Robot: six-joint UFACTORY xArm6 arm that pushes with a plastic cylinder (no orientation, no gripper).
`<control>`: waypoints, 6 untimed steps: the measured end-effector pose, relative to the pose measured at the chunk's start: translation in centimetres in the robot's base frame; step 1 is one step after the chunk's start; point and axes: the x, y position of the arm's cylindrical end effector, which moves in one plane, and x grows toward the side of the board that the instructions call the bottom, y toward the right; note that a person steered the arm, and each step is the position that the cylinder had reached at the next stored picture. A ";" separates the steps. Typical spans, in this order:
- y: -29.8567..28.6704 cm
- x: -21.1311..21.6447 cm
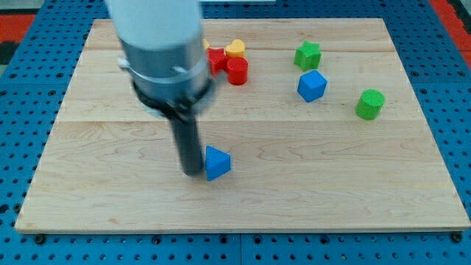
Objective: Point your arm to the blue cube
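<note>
The blue cube (312, 86) sits on the wooden board (331, 184) at the view's upper right. My tip (192, 173) rests on the board left of centre, far to the left and below the cube. It stands right beside the left side of a blue triangular block (217, 163), touching or nearly touching it.
A green star block (307, 54) lies just above the blue cube. A green cylinder (370, 104) lies to its right. A red block (217, 59), a red cylinder (237, 71) and a yellow heart block (235, 48) cluster at the top centre, next to the arm's body (158, 44).
</note>
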 end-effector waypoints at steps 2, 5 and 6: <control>-1.3 -5.3; 19.6 -15.9; 20.8 -18.3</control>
